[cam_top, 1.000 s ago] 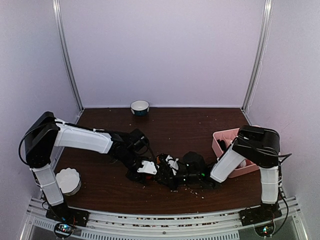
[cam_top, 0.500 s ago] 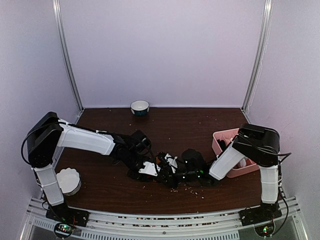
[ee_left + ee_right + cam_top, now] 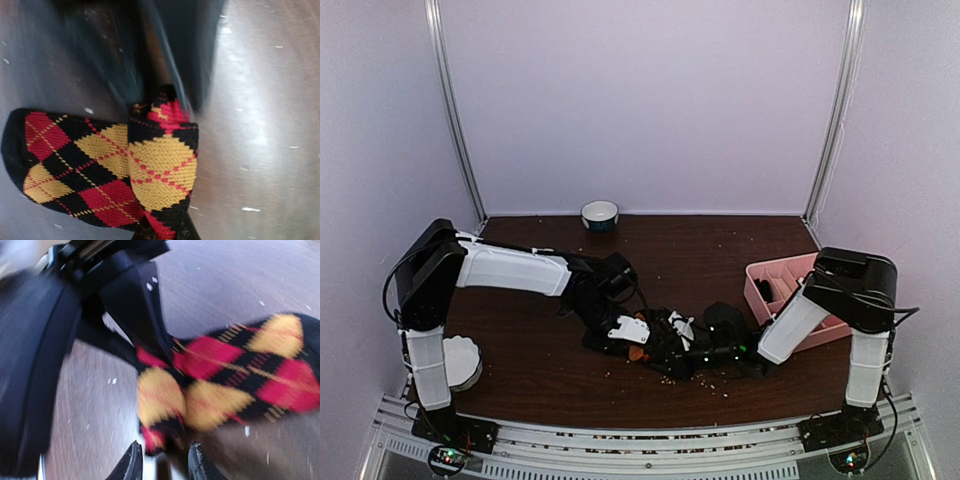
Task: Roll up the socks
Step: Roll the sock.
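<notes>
One of the socks, black with red and yellow argyle diamonds (image 3: pixel 110 165), lies folded on the dark table; in the top view it is a small bright patch (image 3: pixel 638 322) between the two grippers. My left gripper (image 3: pixel 165 232) is shut on the folded end of the sock, with fabric pinched between its dark tips. From the opposite side, my right gripper (image 3: pixel 164 465) stands open, its fingertips (image 3: pixel 132 462) apart on either side of the sock's near corner (image 3: pixel 160 435). The left gripper's black finger (image 3: pixel 135 305) presses on the sock just beyond.
A pink bin (image 3: pixel 790 285) stands at the right, by the right arm. A white and blue bowl (image 3: pixel 600 214) sits at the back wall, and a white ribbed dish (image 3: pixel 460 360) at the front left. Pale crumbs dot the table.
The left jaws have closed onto the argyle sock, and the right jaws have opened off it. Both arms and the sock have shifted slightly to the right.
</notes>
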You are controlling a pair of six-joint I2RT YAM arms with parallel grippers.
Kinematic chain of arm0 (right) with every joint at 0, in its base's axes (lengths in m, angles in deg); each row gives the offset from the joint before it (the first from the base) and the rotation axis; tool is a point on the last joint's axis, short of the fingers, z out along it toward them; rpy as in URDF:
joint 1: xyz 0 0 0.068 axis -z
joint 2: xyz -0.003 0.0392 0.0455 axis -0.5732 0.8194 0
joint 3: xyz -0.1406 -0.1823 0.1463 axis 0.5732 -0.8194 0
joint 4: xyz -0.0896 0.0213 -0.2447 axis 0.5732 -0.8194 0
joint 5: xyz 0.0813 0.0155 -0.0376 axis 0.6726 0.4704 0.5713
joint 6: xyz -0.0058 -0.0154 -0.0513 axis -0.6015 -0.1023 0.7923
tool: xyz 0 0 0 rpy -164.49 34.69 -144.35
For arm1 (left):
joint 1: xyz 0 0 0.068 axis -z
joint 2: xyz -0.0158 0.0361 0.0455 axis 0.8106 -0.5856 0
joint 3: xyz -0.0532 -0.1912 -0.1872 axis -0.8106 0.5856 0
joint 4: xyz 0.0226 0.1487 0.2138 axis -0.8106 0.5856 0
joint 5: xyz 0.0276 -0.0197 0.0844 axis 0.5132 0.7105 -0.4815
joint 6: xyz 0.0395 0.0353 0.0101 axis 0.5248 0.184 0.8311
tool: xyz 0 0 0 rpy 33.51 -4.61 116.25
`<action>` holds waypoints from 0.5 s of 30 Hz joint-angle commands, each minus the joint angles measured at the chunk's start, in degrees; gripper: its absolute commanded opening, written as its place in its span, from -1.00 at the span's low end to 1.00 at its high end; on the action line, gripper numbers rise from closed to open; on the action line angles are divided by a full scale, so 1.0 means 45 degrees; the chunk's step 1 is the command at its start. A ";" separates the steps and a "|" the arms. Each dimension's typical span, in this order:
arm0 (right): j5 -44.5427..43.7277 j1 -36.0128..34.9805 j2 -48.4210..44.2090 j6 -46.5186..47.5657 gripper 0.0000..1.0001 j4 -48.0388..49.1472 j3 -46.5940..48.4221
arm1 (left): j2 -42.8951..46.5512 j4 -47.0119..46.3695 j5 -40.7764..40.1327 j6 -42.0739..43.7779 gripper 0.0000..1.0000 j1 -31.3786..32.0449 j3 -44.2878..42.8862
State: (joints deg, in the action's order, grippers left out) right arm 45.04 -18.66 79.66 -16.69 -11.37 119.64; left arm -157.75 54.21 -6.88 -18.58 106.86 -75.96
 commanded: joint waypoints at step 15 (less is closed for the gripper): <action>-0.3928 -0.0265 -0.3523 0.0175 0.99 -0.1753 -0.2095 | -0.2129 0.5811 0.3724 -0.2080 -0.88 -0.1009 -0.2347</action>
State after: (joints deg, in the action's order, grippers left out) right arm 37.26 -18.92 69.60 -17.02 -11.24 109.92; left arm -164.70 76.28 8.09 -25.18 102.95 -84.81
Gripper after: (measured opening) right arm 0.995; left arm 0.085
